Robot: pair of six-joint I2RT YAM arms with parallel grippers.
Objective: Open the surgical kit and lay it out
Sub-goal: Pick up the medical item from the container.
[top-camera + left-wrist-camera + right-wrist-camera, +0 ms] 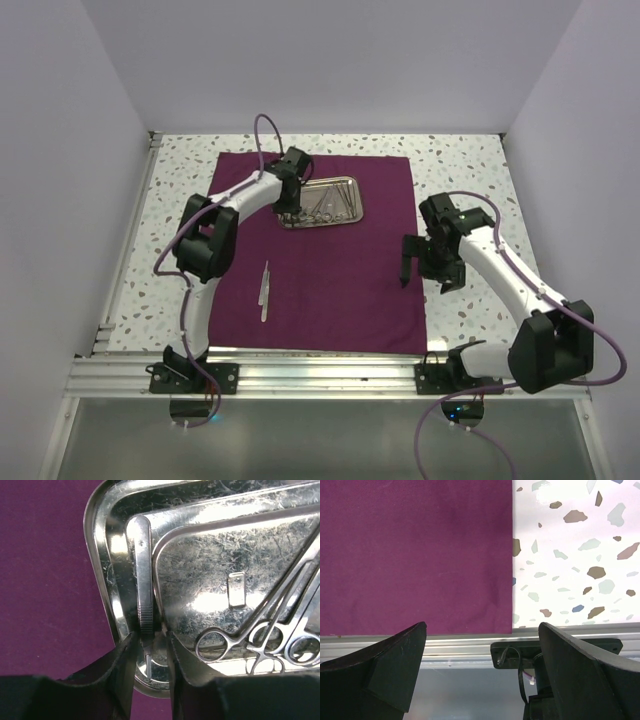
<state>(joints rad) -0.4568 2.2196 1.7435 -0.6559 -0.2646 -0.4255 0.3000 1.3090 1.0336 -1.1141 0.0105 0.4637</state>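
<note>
Left wrist view: left end effector (150,635), part-spread, straddles slim flat steel instrument (142,565) in shiny steel tray (95,555) on maroon cloth (40,580); ring-handled forceps (260,635) lie rightward. Top external alone shows silver tweezers (265,290); right end effector (482,625) gapes wide.

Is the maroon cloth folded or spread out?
Spread out: the cloth lies flat as one full rectangle, with the steel tray and tweezers on top.

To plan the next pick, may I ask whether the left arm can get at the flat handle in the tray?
Likely yes: the left gripper straddles the flat handle, jaws open, with the ring-handled instruments lying apart from it.
</note>
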